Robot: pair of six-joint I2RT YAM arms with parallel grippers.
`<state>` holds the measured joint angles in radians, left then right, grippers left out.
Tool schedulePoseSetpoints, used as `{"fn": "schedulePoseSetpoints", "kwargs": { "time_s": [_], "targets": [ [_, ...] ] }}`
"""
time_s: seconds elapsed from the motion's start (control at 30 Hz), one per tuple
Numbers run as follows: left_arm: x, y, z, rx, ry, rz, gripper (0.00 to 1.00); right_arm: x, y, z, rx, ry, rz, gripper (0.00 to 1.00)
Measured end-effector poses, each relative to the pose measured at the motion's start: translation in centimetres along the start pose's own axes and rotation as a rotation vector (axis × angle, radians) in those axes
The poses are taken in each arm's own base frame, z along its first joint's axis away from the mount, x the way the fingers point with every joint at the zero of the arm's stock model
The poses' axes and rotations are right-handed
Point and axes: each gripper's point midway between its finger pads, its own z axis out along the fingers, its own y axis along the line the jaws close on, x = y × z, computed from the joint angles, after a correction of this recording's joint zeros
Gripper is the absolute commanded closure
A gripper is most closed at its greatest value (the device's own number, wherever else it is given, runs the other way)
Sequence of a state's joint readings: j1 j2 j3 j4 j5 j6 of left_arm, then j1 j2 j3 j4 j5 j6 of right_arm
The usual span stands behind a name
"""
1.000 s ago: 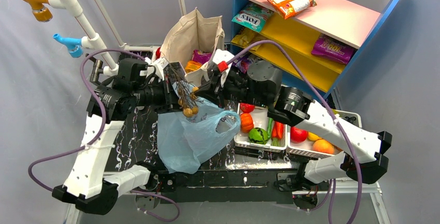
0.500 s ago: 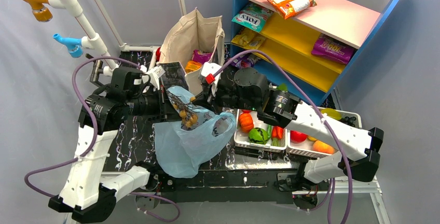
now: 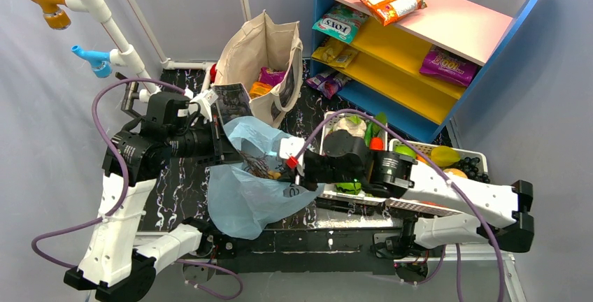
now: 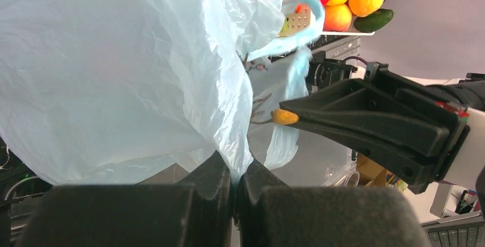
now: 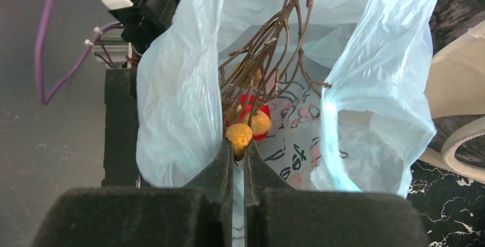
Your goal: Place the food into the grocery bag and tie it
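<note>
Right wrist: right pincer [image 5: 238, 152] reaches into grocery bag [image 5: 171, 87], pinching brown-ball bunch [image 5: 238, 135].

left arm [image 3: 119, 218]: up from its base at bottom left, elbow bent, forearm pointing right toward table centre. left gripper [image 4: 233, 174]: jaws fully closed, pinching a fold of the grocery bag [image 4: 114, 58]. right arm [image 3: 454, 193]: folded back at its base on the right, forearm stretched out low to the left. right gripper [image 5: 239, 151]: jaws almost together, tips clamped on 1 ball of the bunch [image 5: 257, 70]. the 2 grippers point at each other, near but apart.
</note>
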<state>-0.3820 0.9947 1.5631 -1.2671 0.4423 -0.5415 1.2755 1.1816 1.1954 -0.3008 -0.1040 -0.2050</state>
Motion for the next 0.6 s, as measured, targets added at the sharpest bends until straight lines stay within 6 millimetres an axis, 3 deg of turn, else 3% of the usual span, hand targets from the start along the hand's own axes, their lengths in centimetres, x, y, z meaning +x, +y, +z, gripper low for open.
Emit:
{"fn": "schedulePoseSetpoints", "kwargs": {
  "time_s": [0.2,0.33,0.43,0.53,0.6],
  "targets": [
    [-0.3,0.1,0.1,-0.013,-0.013,-0.014,1.0,-0.5,1.3,-2.1,-0.017,-0.032,-0.051,0.99],
    [-0.5,0.0,0.1,-0.008,-0.019,-0.021,1.0,-0.7,1.4,-2.2,-0.019,-0.037,-0.072,0.99],
    [-0.8,-0.2,0.2,-0.003,-0.028,-0.024,1.0,1.0,1.7,0.0,-0.043,0.02,-0.065,0.99],
    [-0.8,-0.2,0.2,-0.001,-0.032,-0.032,1.0,3.3,1.8,3.8,-0.066,0.124,-0.035,0.99],
    [-0.8,-0.3,0.1,0.0,-0.036,-0.032,1.0,4.2,2.2,4.4,-0.091,0.158,-0.016,0.99]
  ]
}}
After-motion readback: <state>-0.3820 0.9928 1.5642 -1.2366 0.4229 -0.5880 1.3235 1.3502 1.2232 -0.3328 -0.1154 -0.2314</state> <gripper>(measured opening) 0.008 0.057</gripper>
